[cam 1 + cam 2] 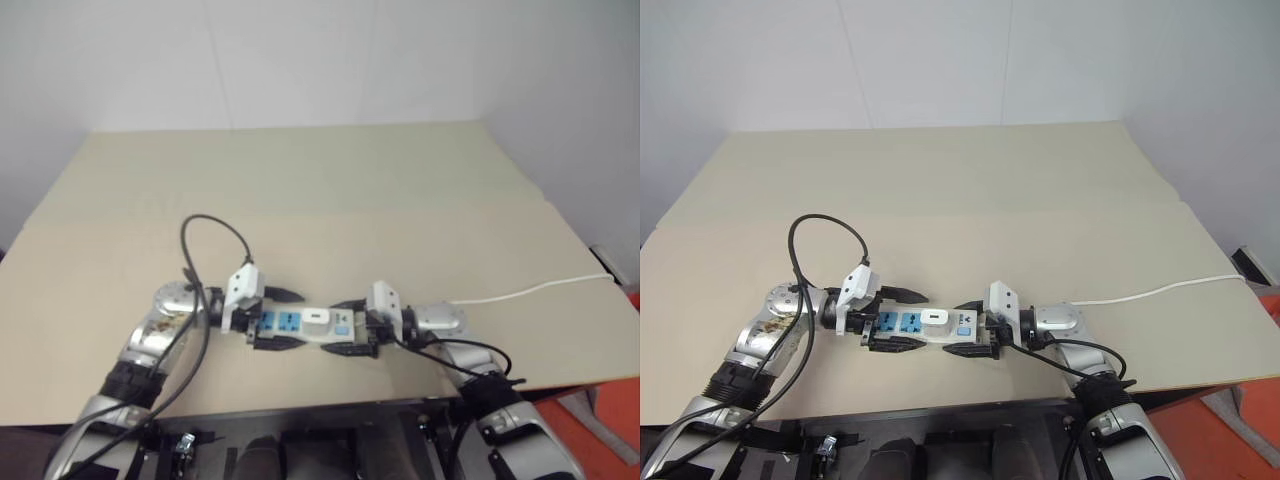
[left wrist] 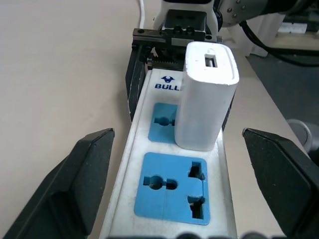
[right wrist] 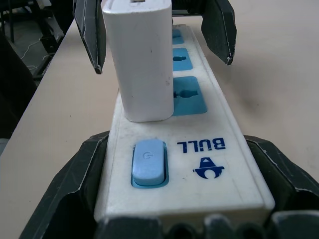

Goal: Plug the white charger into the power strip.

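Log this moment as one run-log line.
small white plastic charger block: seated upright in long white power strip | left end effector: open, straddling strip | right end effector: clamping strip's switch end

A broad, flat beige table (image 1: 330,190) carries the things, its top crossed by a faint seam. Near the front edge lies a long flat white plastic power strip with blue sockets (image 1: 300,325), lengthwise left to right. Its thin white cord (image 1: 530,291) trails across the tabletop to the right edge.

wall (image 1: 320,60): plain white | table (image 1: 330,180): beige, matte | floor (image 1: 610,420): orange at right edge
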Robot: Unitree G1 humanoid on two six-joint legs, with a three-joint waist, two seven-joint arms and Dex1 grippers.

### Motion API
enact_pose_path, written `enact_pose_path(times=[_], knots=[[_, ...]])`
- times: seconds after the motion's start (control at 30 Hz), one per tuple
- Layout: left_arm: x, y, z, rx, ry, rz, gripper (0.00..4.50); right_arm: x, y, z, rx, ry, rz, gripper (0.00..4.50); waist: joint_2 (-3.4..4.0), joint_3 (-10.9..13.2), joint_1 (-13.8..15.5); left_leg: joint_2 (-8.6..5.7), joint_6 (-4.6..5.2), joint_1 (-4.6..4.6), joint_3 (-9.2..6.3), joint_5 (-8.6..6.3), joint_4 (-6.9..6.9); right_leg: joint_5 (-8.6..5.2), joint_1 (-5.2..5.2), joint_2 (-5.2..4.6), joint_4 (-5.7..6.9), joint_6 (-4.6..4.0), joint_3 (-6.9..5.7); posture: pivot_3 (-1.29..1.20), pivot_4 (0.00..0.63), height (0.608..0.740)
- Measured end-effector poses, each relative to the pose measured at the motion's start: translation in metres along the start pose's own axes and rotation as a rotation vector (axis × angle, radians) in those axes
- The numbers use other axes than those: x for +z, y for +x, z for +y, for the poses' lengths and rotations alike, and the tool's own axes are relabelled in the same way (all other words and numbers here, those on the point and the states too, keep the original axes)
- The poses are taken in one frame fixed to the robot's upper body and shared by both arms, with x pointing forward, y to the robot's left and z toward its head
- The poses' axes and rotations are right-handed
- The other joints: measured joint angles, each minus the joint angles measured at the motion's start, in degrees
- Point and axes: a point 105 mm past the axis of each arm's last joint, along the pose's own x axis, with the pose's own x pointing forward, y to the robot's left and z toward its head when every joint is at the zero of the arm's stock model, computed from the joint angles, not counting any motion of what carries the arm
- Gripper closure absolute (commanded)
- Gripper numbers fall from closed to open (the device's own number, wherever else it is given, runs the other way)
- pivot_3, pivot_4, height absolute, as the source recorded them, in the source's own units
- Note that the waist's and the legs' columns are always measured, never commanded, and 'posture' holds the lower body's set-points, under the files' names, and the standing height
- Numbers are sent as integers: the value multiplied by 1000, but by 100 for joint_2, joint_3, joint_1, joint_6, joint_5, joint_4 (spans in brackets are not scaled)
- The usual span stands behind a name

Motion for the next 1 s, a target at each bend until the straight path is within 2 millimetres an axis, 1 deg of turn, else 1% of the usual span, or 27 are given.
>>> enact_pose_path(times=[0.03, 0.07, 0.13, 0.17, 0.23, 0.3, 0.33, 0.4, 0.53, 0.57, 0.6, 0.7, 0.77, 0.83, 1.0], knots=[[0, -2, 1, 2, -16, 4, 0, 0, 0, -1, -2, -1, 0, 124, 0, 0, 3, 0, 0, -2, 0, 0, 0, 0, -1, 0, -1, 1, -1, 0, 150, 740], [1, -5, 2, 0, -37, 7, 0, 1, -1, -1, -4, -2, 0, 56, -1, 3, 6, 0, 0, -5, -1, 0, 0, -1, -3, 0, 0, 2, -1, 0, 150, 740], [6, -15, 5, 6, -32, 23, 0, 2, -4, -2, -11, -14, 8, 56, -1, 10, 23, -1, 0, -21, -2, 0, 1, 0, -16, 0, -4, 1, -4, 0, 150, 740], [10, -22, 8, 18, -16, 30, 0, 1, -9, -3, -23, -19, 17, 56, 0, 11, 37, -1, 0, -32, -2, 0, 1, 3, -23, -2, -10, -5, -5, 0, 150, 740], [16, -31, 10, 29, 9, 39, 0, 3, -17, -3, -33, -35, 28, 56, 2, 12, 49, -2, 0, -57, -4, 0, 2, 16, -42, -6, -14, -27, -10, 0, 150, 740], [21, -40, 9, 34, 35, 57, 0, 11, -35, -6, -63, -55, 30, 56, 2, 12, 82, -7, 0, -125, -3, 0, 11, 17, -110, -13, -10, -26, -10, 0, 150, 740], [22, -44, 9, 39, 41, 60, 0, 13, -43, -7, -79, -65, 32, 56, 2, 12, 90, -7, 0, -141, -5, 0, 15, 17, -120, -14, -11, -26, -13, 0, 150, 740], [26, -56, 8, 61, 49, 68, 0, 22, -67, -6, -126, -89, 41, 56, 3, 13, 124, -6, 5, -161, -9, -3, 16, 15, -128, -15, -16, -23, -19, 0, 150, 740], [31, -79, 7, 122, 60, 86, 0, 35, -101, -3, -199, -118, 53, 56, 3, 14, 147, -5, 32, -168, -7, -19, 15, 12, -127, -14, -25, -20, -21, 0, 150, 740], [33, -87, 7, 144, 66, 101, 0, 40, -112, -3, -224, -126, 62, 56, 3, 17, 155, -6, 34, -168, -5, -20, 15, 11, -127, -16, -42, -19, -21, 0, 150, 740], [33, -92, 7, 157, 67, 111, 0, 43, -119, -3, -240, -130, 66, 56, 3, 17, 160, -5, 34, -166, -5, -20, 14, 11, -122, -16, -57, -19, -21, 0, 150, 740], [37, -111, 1, 194, 66, 139, 0, 50, -144, -1, -285, -138, 104, 56, 4, 18, 174, -3, 37, -165, -4, -22, 11, 11, -117, -15, -67, -19, -25, 0, 150, 740], [39, -122, -3, 213, 62, 152, 0, 53, -156, -1, -306, -134, 116, 56, 4, 18, 178, -3, 37, -164, -2, -22, 11, 11, -117, -15, -67, -19, -25, 0, 150, 740], [41, -130, -7, 225, 55, 169, 0, 56, -163, -1, -318, -138, 132, 56, 4, 18, 182, -2, 37, -163, -1, -22, 11, 11, -116, -15, -67, -19, -25, 0, 150, 740], [42, -148, -18, 245, 16, 191, 0, 58, -169, 0, -319, -125, 130, 56, 5, 20, 194, -1, 38, -164, 0, -22, 11, 11, -116, -14, -68, -19, -25, 0, 150, 740]])
